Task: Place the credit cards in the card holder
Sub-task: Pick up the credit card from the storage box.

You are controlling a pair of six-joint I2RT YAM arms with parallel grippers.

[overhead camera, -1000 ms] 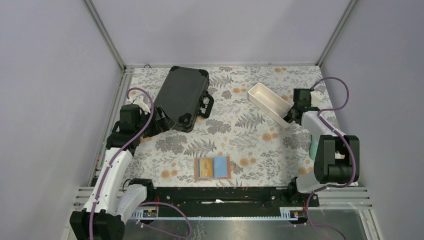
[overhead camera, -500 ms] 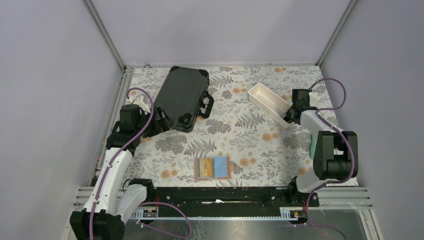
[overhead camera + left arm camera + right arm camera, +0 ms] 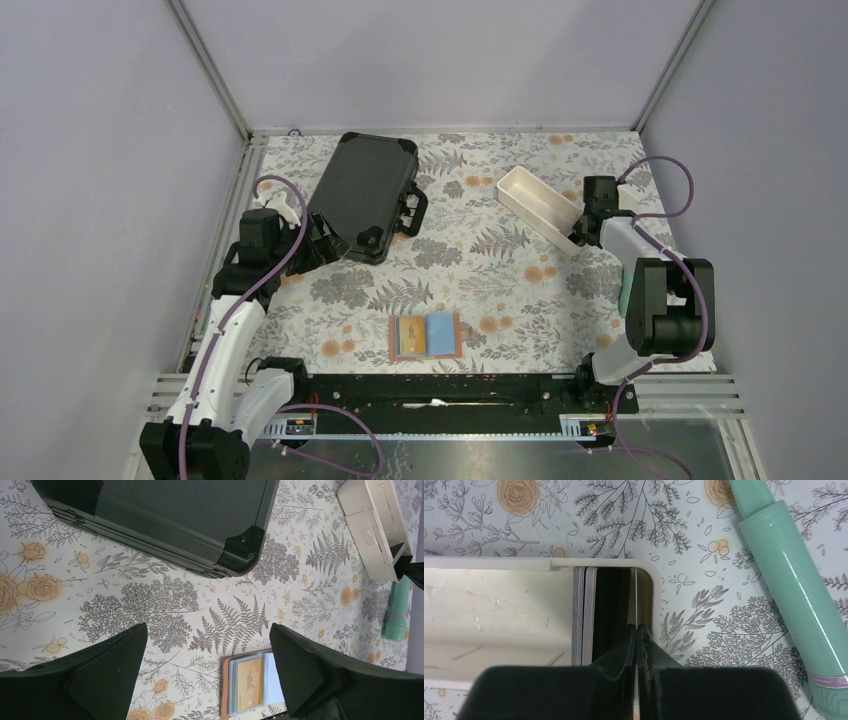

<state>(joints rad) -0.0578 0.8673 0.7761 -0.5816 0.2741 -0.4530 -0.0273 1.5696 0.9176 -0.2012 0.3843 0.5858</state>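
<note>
The card holder (image 3: 425, 336) lies open near the table's front middle, tan outside and pale blue inside, with a gold card in its left pocket; it also shows in the left wrist view (image 3: 250, 685). Several credit cards (image 3: 584, 615) stand on edge in the near end of a white tray (image 3: 540, 208). My right gripper (image 3: 637, 627) is shut on one thin credit card (image 3: 636, 595), seen edge-on, against the tray's end wall; the gripper also shows in the top view (image 3: 577, 235). My left gripper (image 3: 208, 630) is open and empty, held above the table beside the black case.
A large black hard case (image 3: 365, 195) lies at the back left, close to the left gripper. A mint-green tube (image 3: 794, 590) lies on the cloth right of the tray's end, under the right arm. Frame rails bound the table.
The right arm's elbow has shifted a little while its gripper stays at the tray's near end. The left arm has not moved.
</note>
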